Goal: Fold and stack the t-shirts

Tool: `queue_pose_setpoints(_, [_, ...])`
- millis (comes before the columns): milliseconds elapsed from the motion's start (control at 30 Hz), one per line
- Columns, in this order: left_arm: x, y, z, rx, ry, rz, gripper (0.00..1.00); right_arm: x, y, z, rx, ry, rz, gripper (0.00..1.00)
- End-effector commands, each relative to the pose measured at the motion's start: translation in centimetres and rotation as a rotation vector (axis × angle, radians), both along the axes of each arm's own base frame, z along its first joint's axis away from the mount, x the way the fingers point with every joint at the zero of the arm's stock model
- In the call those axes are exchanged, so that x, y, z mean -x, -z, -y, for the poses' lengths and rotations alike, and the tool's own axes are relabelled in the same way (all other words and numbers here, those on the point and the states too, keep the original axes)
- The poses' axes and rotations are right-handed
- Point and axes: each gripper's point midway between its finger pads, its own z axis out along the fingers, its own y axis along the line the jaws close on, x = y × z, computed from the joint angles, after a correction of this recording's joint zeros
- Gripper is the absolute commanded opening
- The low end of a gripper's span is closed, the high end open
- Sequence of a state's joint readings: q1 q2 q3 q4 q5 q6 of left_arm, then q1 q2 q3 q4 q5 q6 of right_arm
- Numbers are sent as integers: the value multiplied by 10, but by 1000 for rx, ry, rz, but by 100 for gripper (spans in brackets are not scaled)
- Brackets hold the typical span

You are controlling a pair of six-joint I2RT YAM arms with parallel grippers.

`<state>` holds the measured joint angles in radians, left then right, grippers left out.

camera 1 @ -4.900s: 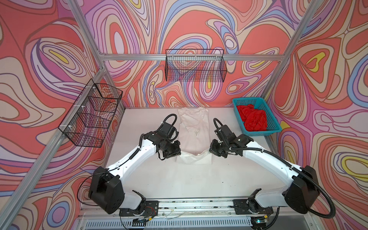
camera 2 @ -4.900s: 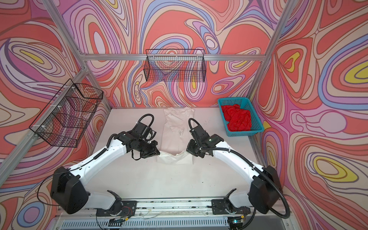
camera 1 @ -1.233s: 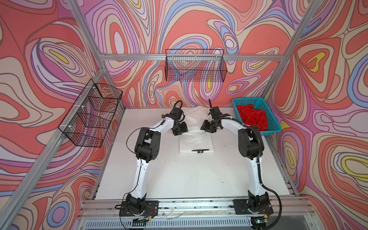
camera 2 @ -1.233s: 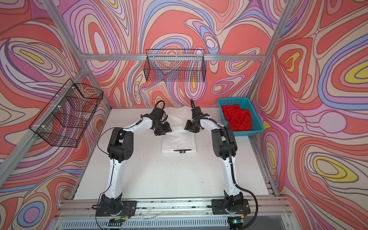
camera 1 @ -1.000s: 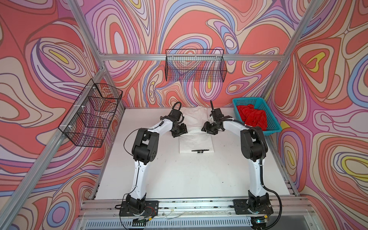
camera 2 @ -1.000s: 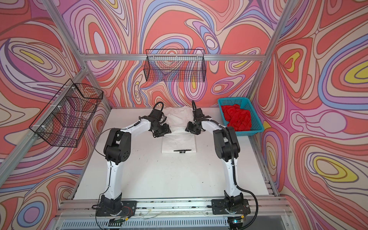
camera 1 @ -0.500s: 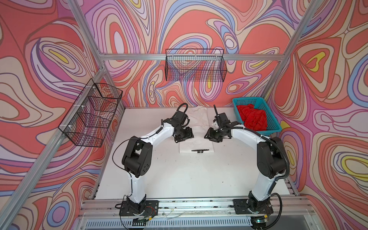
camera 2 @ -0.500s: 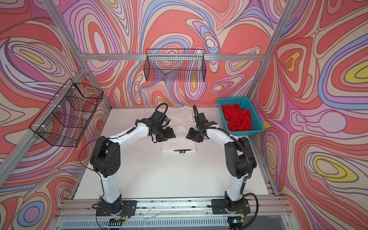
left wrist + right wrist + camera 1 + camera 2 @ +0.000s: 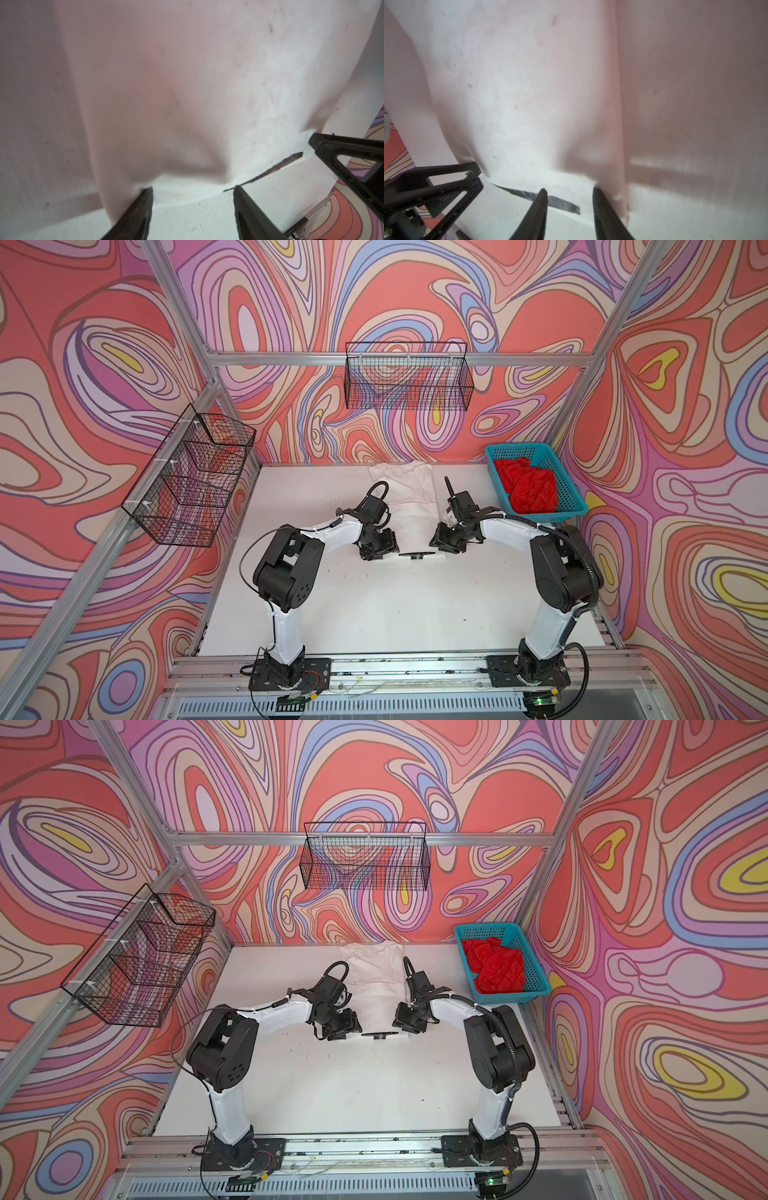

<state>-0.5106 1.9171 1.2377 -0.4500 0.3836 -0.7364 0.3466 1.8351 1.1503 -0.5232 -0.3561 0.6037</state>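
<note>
Claws, left [image 9: 380, 549] and right [image 9: 444, 540], both parted and empty, flank the white t-shirt [image 9: 411, 506], elbows raised.

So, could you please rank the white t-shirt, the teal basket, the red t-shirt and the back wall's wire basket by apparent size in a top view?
1. Wire basket
2. Teal basket and white t-shirt: too alike to rank, the shirt partly hidden by arms
3. Red t-shirt

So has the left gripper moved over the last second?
Yes. The left gripper has pulled back from the rear wall, toward the white t-shirt's near edge.
</note>
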Motion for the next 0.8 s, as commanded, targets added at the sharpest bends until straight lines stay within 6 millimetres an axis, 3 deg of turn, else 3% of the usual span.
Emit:
queue_pose_setpoints(0, [14,31,-27,-97,-29,-58,64,14,17,12,45,-12,-40,39])
queue_pose_setpoints(100, [11,20,-18,-46,-35,-48,64,18,20,14,52,-17,-54,39])
queue_pose_setpoints(300, [-2,-29,-6,33,-44,35,67,20,2,27,120,-8,-23,40])
queue_pose_setpoints(400, [-6,-53,-8,38,-47,86,67,25,3,31,135,-3,-34,41])
queue_pose_setpoints(433, [-7,-58,-12,33,-51,98,67,25,-5,32,129,-1,-14,41])
queue_pose_setpoints(533, [-4,-55,-27,-13,-66,97,66,29,0,31,122,3,-24,41])
queue_pose_setpoints(733, [6,-19,-49,-61,-101,48,56,26,8,26,85,14,-20,41])
queue_pose_setpoints(767, [7,-15,-49,-57,-99,39,54,29,19,26,93,13,-46,41])
